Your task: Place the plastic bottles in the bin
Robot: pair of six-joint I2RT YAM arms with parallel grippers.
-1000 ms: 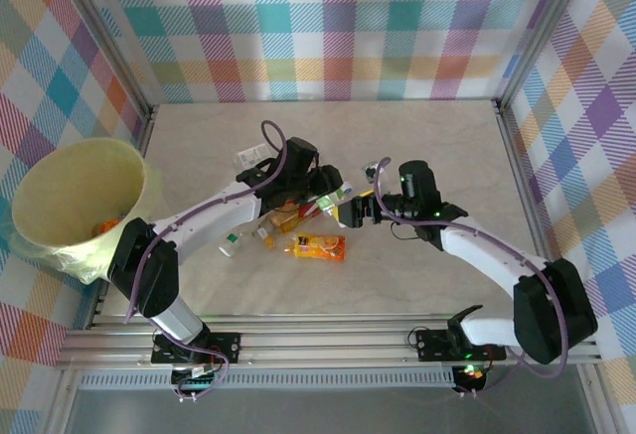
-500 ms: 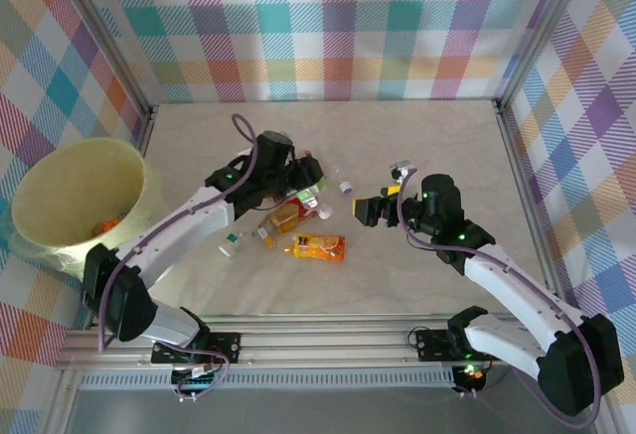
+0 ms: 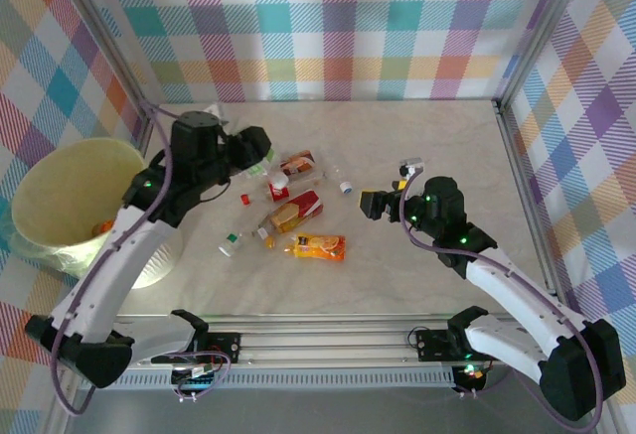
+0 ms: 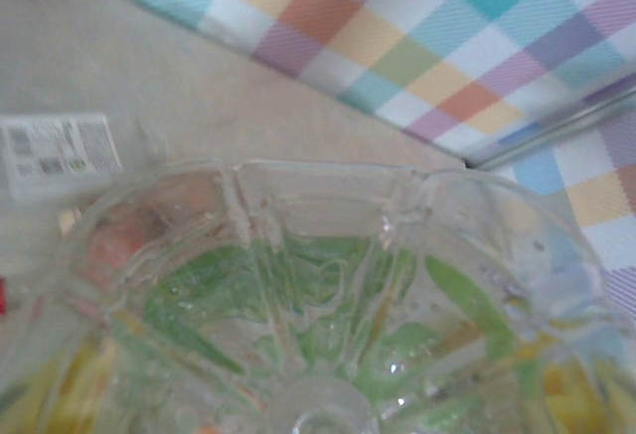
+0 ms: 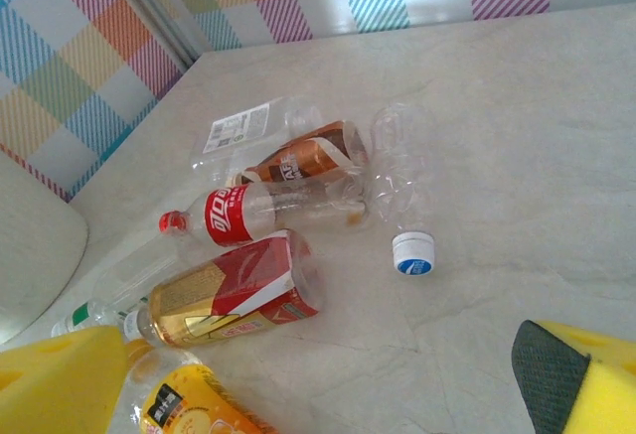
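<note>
My left gripper (image 3: 250, 146) is raised over the table's left side, shut on a clear plastic bottle with a green label (image 3: 264, 162). Its ribbed base (image 4: 318, 315) sits right against the left wrist camera. The pale yellow-green bin (image 3: 60, 171) stands to the left of it. Several plastic bottles lie in the middle: brown label (image 5: 308, 161), red cola label (image 5: 234, 211), red and gold (image 5: 234, 290), orange (image 5: 189, 409), and a clear one with a white cap (image 5: 413, 253). My right gripper (image 5: 318, 369) hovers open just right of them, with nothing between its yellow fingers (image 5: 60, 369).
A small green-capped bottle (image 3: 231, 245) lies at the pile's near left. Something orange (image 3: 104, 225) rests inside the bin. Metal frame posts and checked walls close the table at the back and sides. Bare table lies to the right (image 3: 447, 146).
My left arm has lifted the green-labelled bottle out of the pile and swung it left towards the bin. My right gripper has drawn back to the right, still open.
</note>
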